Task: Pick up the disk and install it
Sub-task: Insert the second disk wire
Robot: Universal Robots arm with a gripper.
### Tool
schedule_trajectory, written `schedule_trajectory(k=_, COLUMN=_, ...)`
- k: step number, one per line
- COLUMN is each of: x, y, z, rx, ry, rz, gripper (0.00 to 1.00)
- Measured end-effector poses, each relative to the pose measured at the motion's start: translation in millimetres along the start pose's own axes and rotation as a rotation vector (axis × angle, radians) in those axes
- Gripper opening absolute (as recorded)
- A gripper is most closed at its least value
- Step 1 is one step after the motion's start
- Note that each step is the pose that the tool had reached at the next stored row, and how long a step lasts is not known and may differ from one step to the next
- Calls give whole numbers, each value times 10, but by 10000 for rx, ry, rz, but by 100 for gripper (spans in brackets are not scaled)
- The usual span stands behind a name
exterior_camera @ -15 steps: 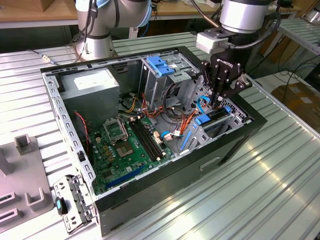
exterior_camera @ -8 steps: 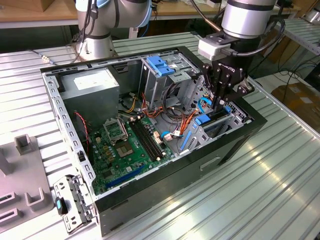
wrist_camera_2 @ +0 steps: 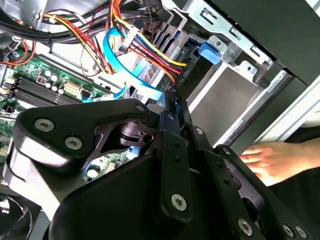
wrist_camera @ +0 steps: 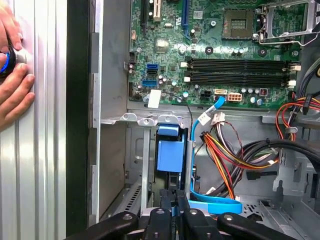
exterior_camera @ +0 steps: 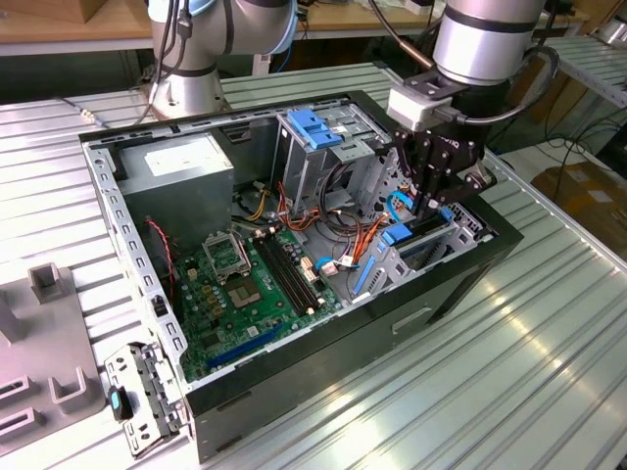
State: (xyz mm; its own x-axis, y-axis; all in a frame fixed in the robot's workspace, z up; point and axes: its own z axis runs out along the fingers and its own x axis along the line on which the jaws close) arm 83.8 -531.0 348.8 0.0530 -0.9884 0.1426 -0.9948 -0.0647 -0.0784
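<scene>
The disk [exterior_camera: 400, 235] has blue end tabs and a dark body. It stands on edge in the low drive bay [exterior_camera: 460, 235] on the exterior view's right side of the open computer case [exterior_camera: 294, 392]. My gripper [exterior_camera: 428, 208] reaches down into that bay, its fingers shut on the disk's thin edge. In the first wrist view the disk's blue end tab [wrist_camera: 170, 150] lies just beyond my fingertips [wrist_camera: 167, 205], and my gripper [wrist_camera: 174, 206] has a sliver of blue between them. In the second wrist view my gripper [wrist_camera_2: 172, 107] is narrowed to a point beside the bay's grey wall [wrist_camera_2: 225, 100].
Orange, yellow and blue cables [wrist_camera: 220, 150] crowd the bay's side. The green motherboard [exterior_camera: 245, 284] fills the case floor. A tall metal cage with a light-blue latch plate [exterior_camera: 313, 127] stands behind. A person's hand [wrist_camera: 10, 75] rests on the table outside the case. A second arm's base [exterior_camera: 186, 69] stands at the back.
</scene>
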Motion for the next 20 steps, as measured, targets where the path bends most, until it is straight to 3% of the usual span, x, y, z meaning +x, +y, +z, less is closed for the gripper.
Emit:
schedule_trajectory(k=4, x=25, y=16, z=8, rx=149, ry=-247, rz=-45, gripper=16)
schedule_trajectory(k=6, x=38, y=25, z=9, rx=213, ry=-304, rz=-75, gripper=16)
schedule_trajectory(k=9, x=47, y=38, z=10, rx=308, ry=-341, rz=-110, gripper=16)
schedule_trajectory(k=10, x=51, y=39, z=12, rx=334, ry=-389, rz=-103, gripper=16)
schedule_trajectory(k=14, x=73, y=47, z=18, rx=407, ry=-623, rz=-71, gripper=16)
schedule_trajectory(k=18, x=106, y=51, z=24, rx=437, ry=-860, rz=-44, gripper=16)
schedule_trajectory(k=19, x=126, y=53, z=29, rx=448, ry=-957, rz=-33, gripper=16)
schedule_trajectory(k=20, x=144, y=56, z=32, rx=455, ry=-1001, rz=-28, gripper=16)
